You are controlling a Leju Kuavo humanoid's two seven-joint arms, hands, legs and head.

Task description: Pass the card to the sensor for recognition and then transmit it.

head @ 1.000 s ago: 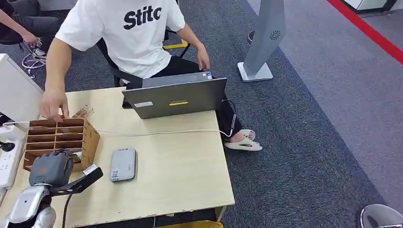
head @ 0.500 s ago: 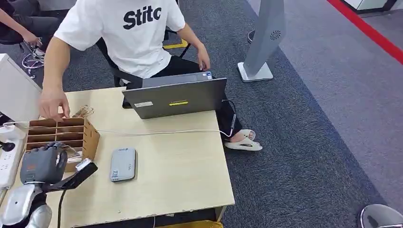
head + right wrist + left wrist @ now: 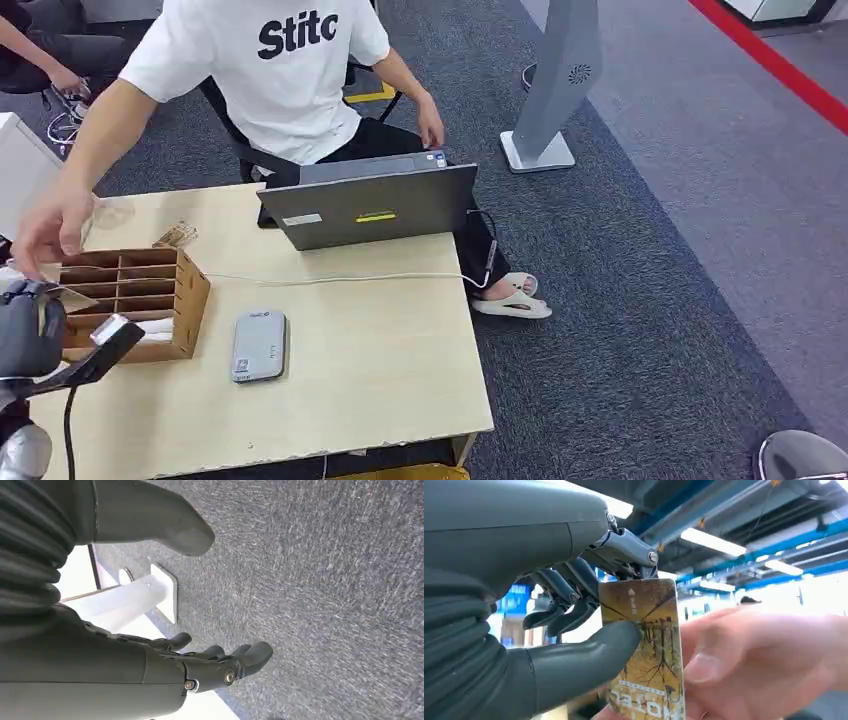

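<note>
My left hand [image 3: 25, 335] is raised at the table's far left edge, beside the wooden card box [image 3: 135, 290]. In the left wrist view this hand [image 3: 574, 605] pinches a yellow-brown card [image 3: 649, 645] between thumb and fingers. A person's hand [image 3: 764, 655] also has its fingers on the card's other side. From the head view, that person's hand [image 3: 50, 225] hovers just above mine. The grey card sensor [image 3: 259, 345] lies flat on the table, right of the box. My right hand [image 3: 220, 667] hangs over the carpet with its fingers apart and nothing in them.
A grey laptop [image 3: 370, 205] stands at the table's far edge, with a white cable [image 3: 330, 279] running across the wooden table [image 3: 380, 380]. The person in a white shirt [image 3: 270, 70] sits behind the table. A white power strip lies at the left edge.
My left hand has swung left from in front of the card box to the table's left edge. The person's hand left the box top and moved left over my hand.
</note>
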